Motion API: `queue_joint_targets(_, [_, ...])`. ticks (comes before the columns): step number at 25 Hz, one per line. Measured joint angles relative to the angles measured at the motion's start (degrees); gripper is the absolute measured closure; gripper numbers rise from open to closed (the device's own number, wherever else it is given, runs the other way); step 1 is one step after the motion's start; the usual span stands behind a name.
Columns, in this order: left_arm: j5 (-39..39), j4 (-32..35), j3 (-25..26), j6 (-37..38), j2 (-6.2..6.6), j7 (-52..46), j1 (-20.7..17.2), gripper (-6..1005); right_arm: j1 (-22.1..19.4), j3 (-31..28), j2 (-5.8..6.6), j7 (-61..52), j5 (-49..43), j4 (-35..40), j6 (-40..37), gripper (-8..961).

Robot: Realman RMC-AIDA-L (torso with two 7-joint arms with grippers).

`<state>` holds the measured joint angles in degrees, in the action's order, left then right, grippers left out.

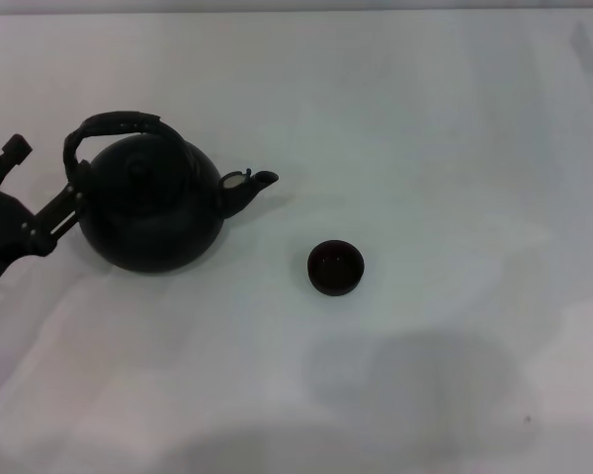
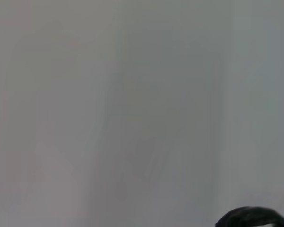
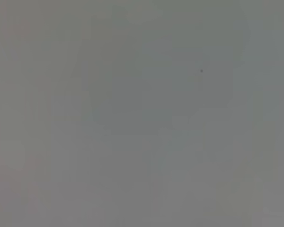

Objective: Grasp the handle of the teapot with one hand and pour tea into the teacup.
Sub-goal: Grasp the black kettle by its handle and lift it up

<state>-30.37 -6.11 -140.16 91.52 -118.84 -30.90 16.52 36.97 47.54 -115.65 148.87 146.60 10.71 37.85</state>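
The left gripper (image 1: 67, 202) is only partly seen: it enters from the left edge of the head view, dark against dark, and its fingertips merge with the body of the large round black teapot (image 1: 150, 207), but the fingers are spread wide, not gripping anything. It sits at the teapot's left flank, touching or just beside the lower left end of the dark arched strap handle (image 1: 114, 124), which loops over the top of the pot above the gripper. The teapot stands upright on the plain white table (image 1: 425, 118), its short curved spout with a dark tip (image 1: 247, 184) pointing away from the gripper, to the far side of the pot.

Beyond the spout, well apart from the gripper and near the pot, stands the tiny round dark brown handleless teacup (image 1: 335, 268), upright, with the teapot between it and the gripper.

The left wrist view shows almost only the pale table, with a curved dark shape (image 2: 251, 217) cut off at one edge, too partial to identify. The right wrist view shows bare pale surface; the right gripper appears nowhere.
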Motion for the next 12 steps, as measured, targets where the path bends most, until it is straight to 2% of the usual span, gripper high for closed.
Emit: queue_joint_targets(12, [-0.4, 2.7, -0.1, -6.6, 0.01, 2.6, 0.9, 111, -0.2, 0.0, -0.03, -0.4, 0.1, 0.0, 0.1, 125])
